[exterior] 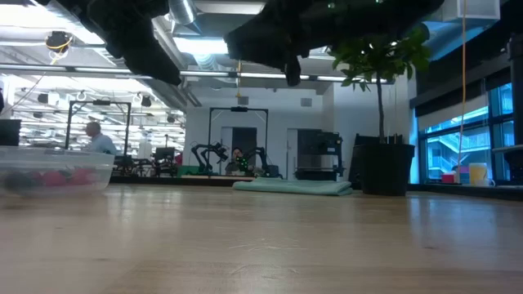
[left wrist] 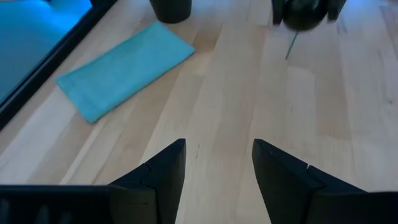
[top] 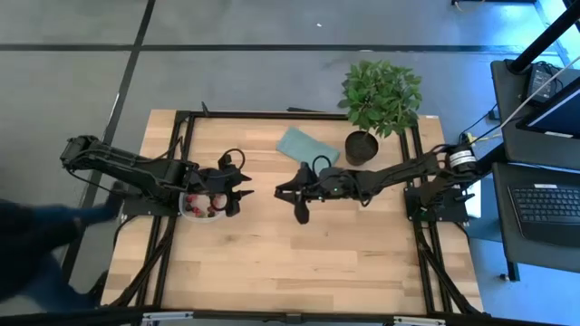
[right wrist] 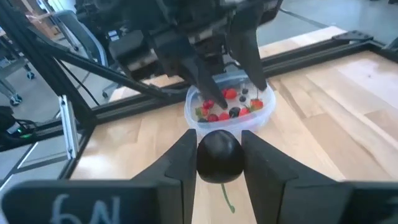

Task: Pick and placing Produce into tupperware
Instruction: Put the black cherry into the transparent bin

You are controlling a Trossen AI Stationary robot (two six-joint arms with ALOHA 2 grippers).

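Now the right gripper (right wrist: 219,163), clamped on a dark berry (right wrist: 219,155), faces the container (right wrist: 229,107) beneath the left gripper's (top: 237,188) parted fingers.

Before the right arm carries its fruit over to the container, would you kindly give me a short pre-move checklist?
1. Right gripper shut on the dark round fruit: ok.
2. Fruit's green stem hanging free below the fingers: ok.
3. Clear container upright on the table, already holding red and dark berries: ok.
4. Space above the container free: not ok, left gripper hovers there, open and empty.
5. Table between fruit and container free of things: ok.
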